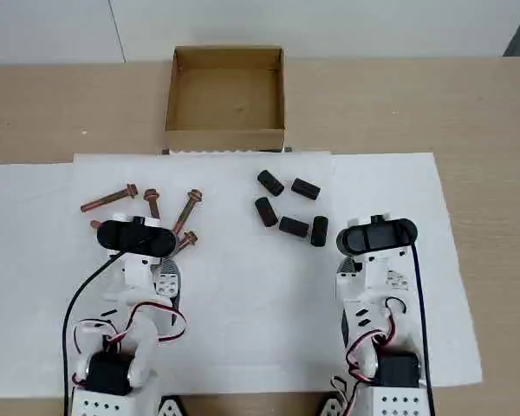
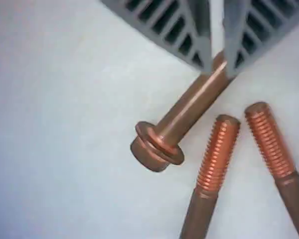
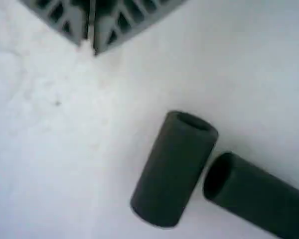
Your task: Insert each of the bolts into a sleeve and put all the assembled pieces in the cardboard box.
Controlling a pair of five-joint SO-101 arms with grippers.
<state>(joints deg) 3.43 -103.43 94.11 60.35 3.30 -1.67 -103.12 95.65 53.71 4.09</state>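
Several copper bolts [image 1: 188, 211] lie on the left of the white paper, and several black sleeves [image 1: 294, 227] lie to the right of its middle. The open cardboard box [image 1: 230, 130] stands at the far edge. My left arm [image 1: 136, 236] hangs over the nearest bolts. In its wrist view my left gripper [image 2: 218, 69] is shut just above a flanged bolt [image 2: 182, 117] whose threaded end runs under the fingers. Two more bolt ends [image 2: 217, 149] lie beside it. My right gripper [image 3: 89, 47] is shut and holds nothing, a short way from two sleeves [image 3: 174, 169] lying close together.
A white paper sheet [image 1: 243, 321] covers the near half of the wooden table [image 1: 468, 104]. Both arm bases and their wiring sit at the near edge. Bare paper lies between the two arms.
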